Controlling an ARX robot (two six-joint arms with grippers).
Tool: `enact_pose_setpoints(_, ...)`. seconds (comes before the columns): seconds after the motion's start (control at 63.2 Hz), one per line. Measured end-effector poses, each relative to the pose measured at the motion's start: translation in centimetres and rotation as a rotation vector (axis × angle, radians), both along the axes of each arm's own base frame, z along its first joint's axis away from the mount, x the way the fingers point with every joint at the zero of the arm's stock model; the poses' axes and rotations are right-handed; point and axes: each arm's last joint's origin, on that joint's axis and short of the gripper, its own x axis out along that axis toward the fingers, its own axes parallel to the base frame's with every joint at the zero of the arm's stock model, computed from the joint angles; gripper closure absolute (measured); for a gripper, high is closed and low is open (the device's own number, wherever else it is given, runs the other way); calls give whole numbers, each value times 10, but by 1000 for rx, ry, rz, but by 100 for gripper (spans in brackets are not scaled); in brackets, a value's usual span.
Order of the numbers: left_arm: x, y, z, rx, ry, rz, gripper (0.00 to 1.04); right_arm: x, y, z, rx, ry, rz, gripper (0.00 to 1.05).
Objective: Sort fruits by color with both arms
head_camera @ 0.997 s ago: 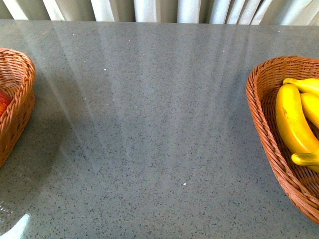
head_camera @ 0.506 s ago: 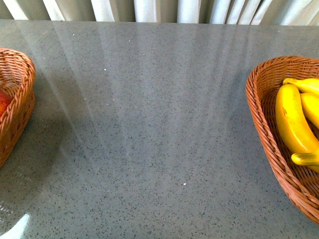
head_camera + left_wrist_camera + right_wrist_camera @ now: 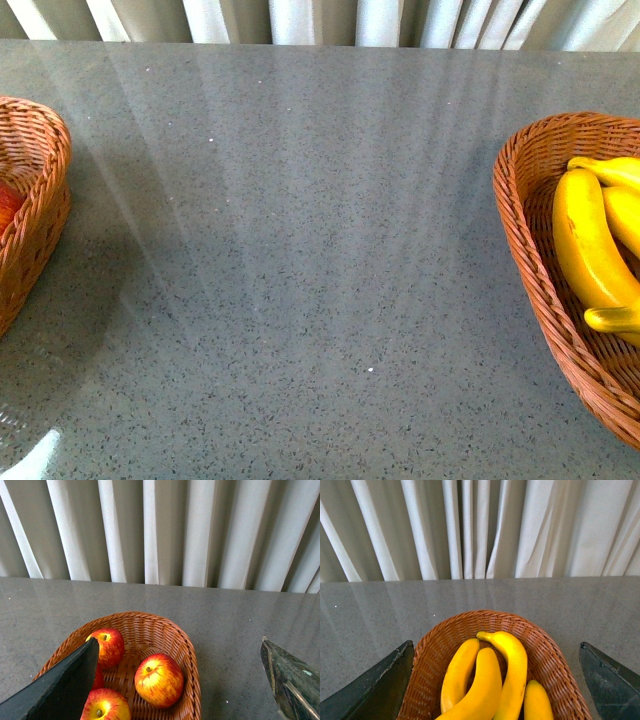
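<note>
Staged indoor test bench, speckled grey stone-look tabletop (image 3: 320,250), pleated off-white curtain backdrop (image 3: 485,530), two woven brown wicker baskets (image 3: 525,220)

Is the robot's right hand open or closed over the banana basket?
Open. In the right wrist view its two dark fingers sit far apart, holding nothing, with the basket of bananas between them.

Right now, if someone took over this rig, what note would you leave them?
Left claw: open, empty, above the apple basket.
Right claw: open, empty, above the banana basket.
Apples: four show in the left basket; the claw may hide more.
Bananas: four in the right basket.
Table: no loose fruit in view between the baskets.
Done: all visible fruit is sorted by color.
Left: apparently nothing; check the areas outside the cameras, then retract the arms.
</note>
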Motion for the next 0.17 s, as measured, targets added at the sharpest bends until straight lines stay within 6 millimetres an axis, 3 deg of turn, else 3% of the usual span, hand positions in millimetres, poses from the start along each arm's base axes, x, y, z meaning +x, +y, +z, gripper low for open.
enact_pose_setpoints(0.174,0,0,0,0,0,0,9,0,0,0,0,0,0,9)
